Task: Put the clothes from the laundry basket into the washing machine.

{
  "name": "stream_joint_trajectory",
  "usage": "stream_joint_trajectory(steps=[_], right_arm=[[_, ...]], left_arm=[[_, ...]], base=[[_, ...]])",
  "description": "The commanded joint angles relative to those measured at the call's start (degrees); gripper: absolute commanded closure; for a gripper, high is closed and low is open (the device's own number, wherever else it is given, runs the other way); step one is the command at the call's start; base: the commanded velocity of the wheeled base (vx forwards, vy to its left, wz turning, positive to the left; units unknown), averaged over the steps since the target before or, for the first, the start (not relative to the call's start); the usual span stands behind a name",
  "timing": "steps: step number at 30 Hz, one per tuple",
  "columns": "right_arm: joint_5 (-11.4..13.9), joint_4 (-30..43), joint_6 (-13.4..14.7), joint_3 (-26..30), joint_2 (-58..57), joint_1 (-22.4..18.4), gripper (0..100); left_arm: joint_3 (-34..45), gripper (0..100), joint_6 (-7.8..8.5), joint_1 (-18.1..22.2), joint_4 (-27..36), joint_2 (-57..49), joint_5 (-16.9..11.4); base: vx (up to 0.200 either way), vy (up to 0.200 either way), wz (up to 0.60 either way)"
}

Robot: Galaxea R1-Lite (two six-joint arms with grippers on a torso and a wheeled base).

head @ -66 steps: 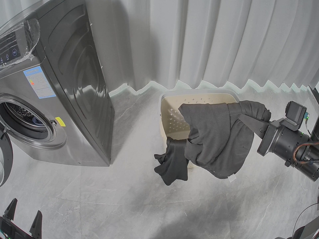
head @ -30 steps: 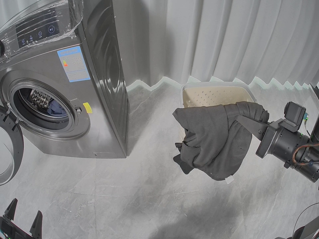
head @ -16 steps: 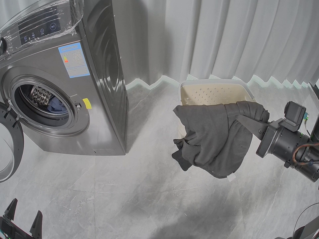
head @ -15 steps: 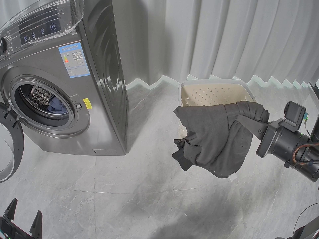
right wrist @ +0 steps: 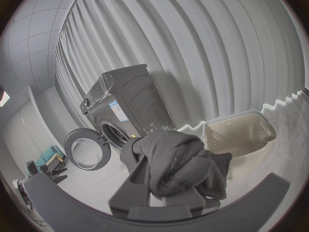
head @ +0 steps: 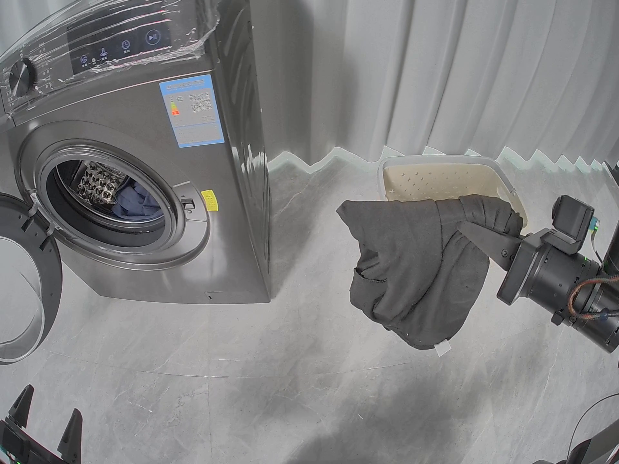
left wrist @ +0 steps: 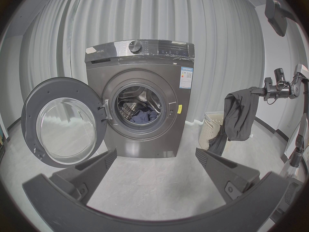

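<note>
Now | right gripper [head: 474, 232]: fingers squeeze dark cloth [head: 412, 259], hanging near basket [head: 451, 161] | left gripper [left wrist: 154, 152]: fingers wide apart, empty

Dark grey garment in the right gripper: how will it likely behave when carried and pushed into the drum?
Floppy: the garment droops in folds below the right gripper, so it will probably swing and trail. Likely light, since one bunched pinch holds it. It should squash through the washing machine opening.

The dark garment [head: 412, 265] hides part of the laundry basket [head: 445, 182].
</note>
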Motion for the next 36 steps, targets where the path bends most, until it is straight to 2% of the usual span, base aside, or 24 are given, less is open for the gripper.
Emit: stream_joint_trajectory(steps=[1,14,32,36], right_arm=[[0.01,-0.05,-0.01,-0.01,0.09,0.08,100],[0.01,-0.05,-0.01,-0.10,0.00,0.08,100],[0.09,-0.05,-0.01,-0.10,0.09,0.08,100],[0.09,-0.05,-0.10,-0.01,0.09,0.08,100]], left_arm=[[0.84,0,-0.02,0.07,0.02,-1.04,0.04],[0.84,0,0.07,-0.01,0.02,-1.04,0.04],[0.84,0,0.07,-0.01,0.02,-1.04,0.04],[0.84,0,0.07,-0.01,0.02,-1.04,0.04]], base=[[0.000,0.200,0.00],[0.000,0.200,0.00],[0.000,0.000,0.00],[-0.200,0.000,0.00]])
